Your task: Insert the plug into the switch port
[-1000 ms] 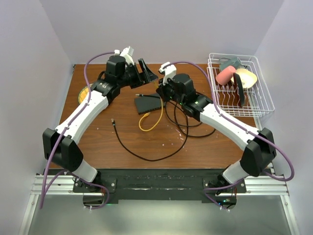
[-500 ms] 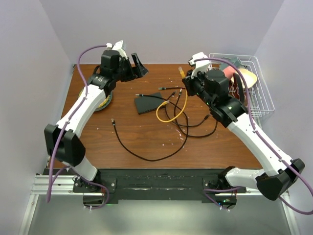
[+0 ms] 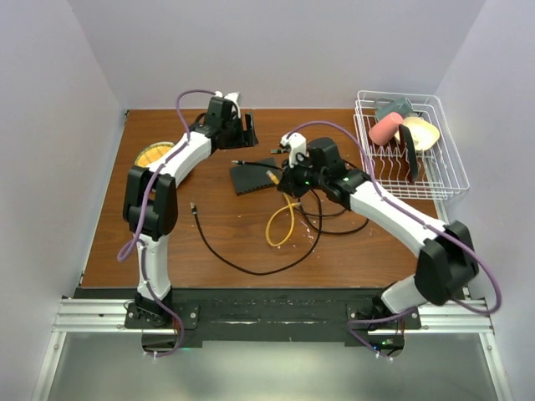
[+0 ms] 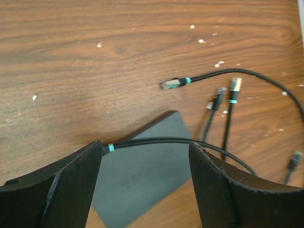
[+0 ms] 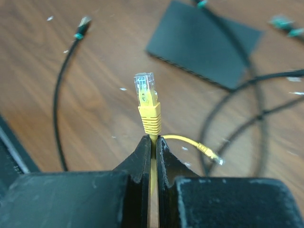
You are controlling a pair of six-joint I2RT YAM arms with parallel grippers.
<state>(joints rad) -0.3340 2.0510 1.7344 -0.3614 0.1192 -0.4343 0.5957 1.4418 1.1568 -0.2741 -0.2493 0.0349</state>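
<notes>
R gripper (image 5: 153,138) pinches 1 yellow plug (image 5: 147,102); 1 switch box (image 3: 249,178); L gripper (image 4: 145,147) wide.

Plug (image 5: 145,89): clear tip, yellow boot, on yellow cable (image 3: 280,221). Stands upright past the tips of the right gripper (image 5: 153,141), which pinches the cable just below the boot.
Switch (image 3: 253,176): flat dark grey box, lying level, near the plug. Ports too blurred to tell.

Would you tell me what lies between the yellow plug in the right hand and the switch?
Nothing but bare table shows between the plug and the switch; the right wrist view shows that stretch most clearly.
</notes>
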